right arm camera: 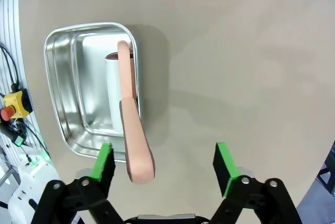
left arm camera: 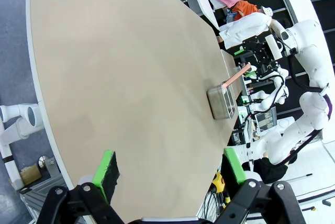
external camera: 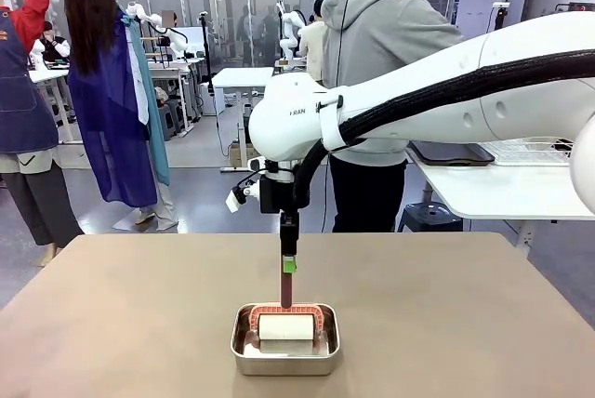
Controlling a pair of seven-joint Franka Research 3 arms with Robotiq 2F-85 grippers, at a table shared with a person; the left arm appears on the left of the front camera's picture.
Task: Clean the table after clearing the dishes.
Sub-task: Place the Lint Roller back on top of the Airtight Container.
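The brownish-taupe table [external camera: 112, 324] spreads across the front view; the dishes are out of view. A small steel pan [external camera: 284, 362] sits near its front middle and holds a white lint roller [external camera: 285, 327] with a pink handle [external camera: 285, 288] standing upright. My right gripper [external camera: 289, 251] hangs straight above that handle. In the right wrist view my right gripper [right arm camera: 165, 162] is open, and the handle [right arm camera: 131, 124] ends between the pads, close to the left pad. My left gripper [left arm camera: 170, 172] is open over the table's edge [left arm camera: 131, 77], holding nothing, far from the pan [left arm camera: 217, 103].
A person in a grey hoodie [external camera: 381, 91] stands just beyond the table's far edge. A white table with a wire rack [external camera: 493, 184] is at the back right. Other people [external camera: 102, 91] stand at the back left.
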